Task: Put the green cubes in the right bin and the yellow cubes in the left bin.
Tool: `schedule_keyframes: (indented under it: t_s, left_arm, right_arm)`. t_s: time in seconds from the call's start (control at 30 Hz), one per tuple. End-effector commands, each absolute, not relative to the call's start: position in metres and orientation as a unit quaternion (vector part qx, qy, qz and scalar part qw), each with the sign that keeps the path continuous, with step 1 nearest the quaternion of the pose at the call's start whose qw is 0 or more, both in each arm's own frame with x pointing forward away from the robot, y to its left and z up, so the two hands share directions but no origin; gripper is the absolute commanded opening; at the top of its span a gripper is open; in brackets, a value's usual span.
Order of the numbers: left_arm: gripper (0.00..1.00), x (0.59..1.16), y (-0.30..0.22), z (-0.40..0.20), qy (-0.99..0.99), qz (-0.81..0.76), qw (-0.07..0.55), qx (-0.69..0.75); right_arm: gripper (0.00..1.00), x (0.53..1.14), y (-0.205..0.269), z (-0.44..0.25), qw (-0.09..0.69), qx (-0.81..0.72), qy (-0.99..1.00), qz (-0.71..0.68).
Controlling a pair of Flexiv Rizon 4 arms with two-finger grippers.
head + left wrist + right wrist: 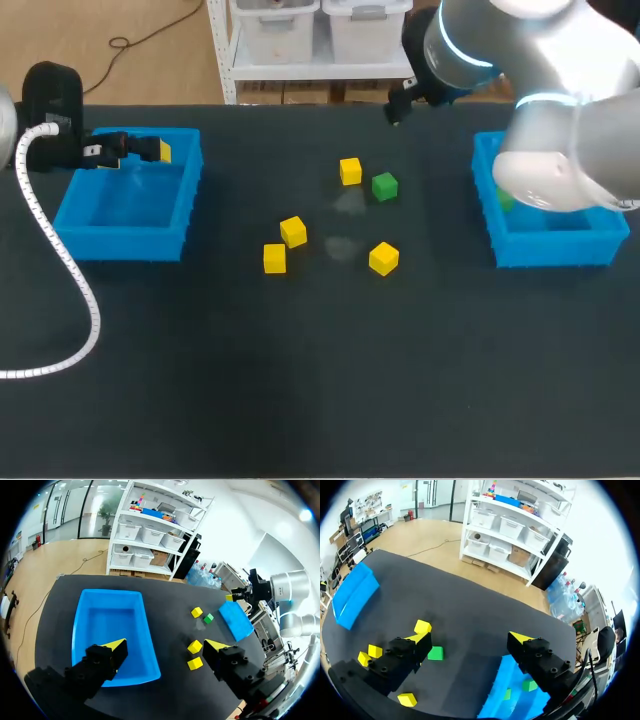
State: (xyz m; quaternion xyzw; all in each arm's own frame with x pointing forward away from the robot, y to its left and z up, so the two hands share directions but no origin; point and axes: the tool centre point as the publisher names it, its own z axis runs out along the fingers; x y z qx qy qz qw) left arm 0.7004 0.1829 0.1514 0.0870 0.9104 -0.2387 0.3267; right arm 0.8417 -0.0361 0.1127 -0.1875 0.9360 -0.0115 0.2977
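Observation:
Several yellow cubes lie mid-table: one (pixel 350 171) at the back, two (pixel 293 231) (pixel 274 258) to the left and one (pixel 383 258) to the right. A green cube (pixel 384 186) sits beside the back yellow one. My left gripper (pixel 128 150) hangs open over the back of the left blue bin (pixel 130 240), whose floor (pixel 112 625) is bare. My right gripper (pixel 398 108) (pixel 470 639) is open and empty, high over the table's back edge behind the green cube (pixel 435 653). The right blue bin (pixel 555 250) holds two green cubes (pixel 529 685) (pixel 506 694), partly hidden under my right arm.
A white ribbed cable (pixel 70 290) trails from my left arm across the table's left front. The black table (pixel 320 380) stretches wide in front of the cubes.

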Motion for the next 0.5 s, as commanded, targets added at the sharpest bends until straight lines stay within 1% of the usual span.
schedule_keyframes:
  t_s: [0.03, 0.1, 0.2, 0.27, 0.5]
  left_arm:
    - [1.0, 0.7, 0.184, 0.15, 0.908, -0.243, 0.329, 0.089]
    - [1.0, 0.7, 0.184, 0.15, 0.908, -0.243, 0.329, 0.089]
    - [1.0, 0.7, 0.184, 0.15, 0.908, -0.243, 0.329, 0.089]
    - [1.0, 0.7, 0.184, 0.15, 0.908, -0.243, 0.329, 0.089]
    - [1.0, 0.7, 0.184, 0.15, 0.908, -0.243, 0.329, 0.089]
  right_arm:
    - [1.0, 0.836, -0.039, 0.114, 0.301, -0.187, 0.935, -0.011]
    - [1.0, 0.836, -0.039, 0.114, 0.301, -0.187, 0.935, -0.011]
    - [1.0, 0.833, -0.06, 0.101, 0.272, -0.17, 0.947, -0.028]
    - [1.0, 0.835, -0.064, 0.097, 0.258, -0.168, 0.951, -0.036]
    - [1.0, 0.827, -0.042, 0.093, 0.241, -0.195, 0.951, -0.011]
